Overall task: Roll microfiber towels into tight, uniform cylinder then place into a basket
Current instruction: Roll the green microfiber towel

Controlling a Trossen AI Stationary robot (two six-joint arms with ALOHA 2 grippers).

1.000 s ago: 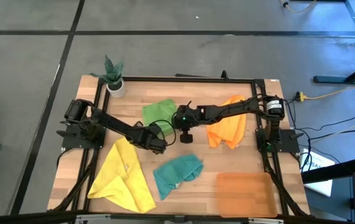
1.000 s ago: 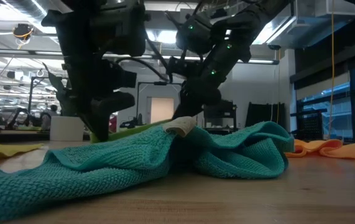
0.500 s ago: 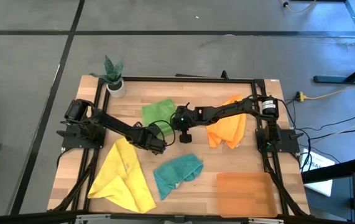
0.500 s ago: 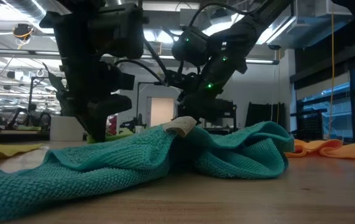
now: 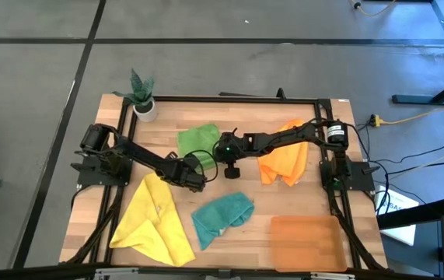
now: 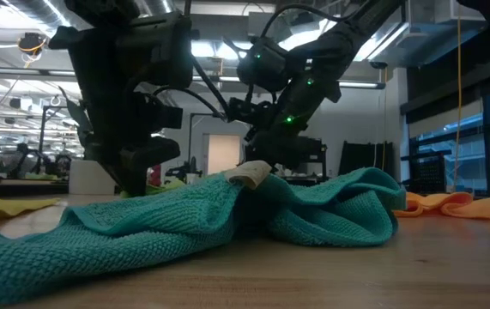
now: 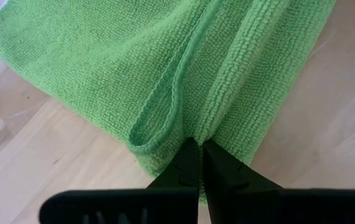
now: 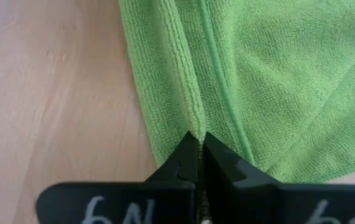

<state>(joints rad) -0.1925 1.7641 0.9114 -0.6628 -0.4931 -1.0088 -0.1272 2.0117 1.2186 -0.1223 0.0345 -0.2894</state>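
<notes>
A wooden counter (image 5: 206,225) carries a green towel (image 5: 197,141), orange towel (image 5: 286,162), yellow towel (image 5: 153,219), teal towel (image 5: 222,217), an orange-brown tray (image 5: 307,242) and a potted plant (image 5: 142,97).

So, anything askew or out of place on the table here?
Nothing damaged. The yellow towel, teal towel and orange towel lie crumpled and unrolled, and the basket holds nothing. Both the left gripper and right gripper are pinched shut on the green towel.

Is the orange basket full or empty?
Empty. In the high view the basket shows only its bare bottom; the teal towel and yellow towel lie on the table outside it.
</notes>
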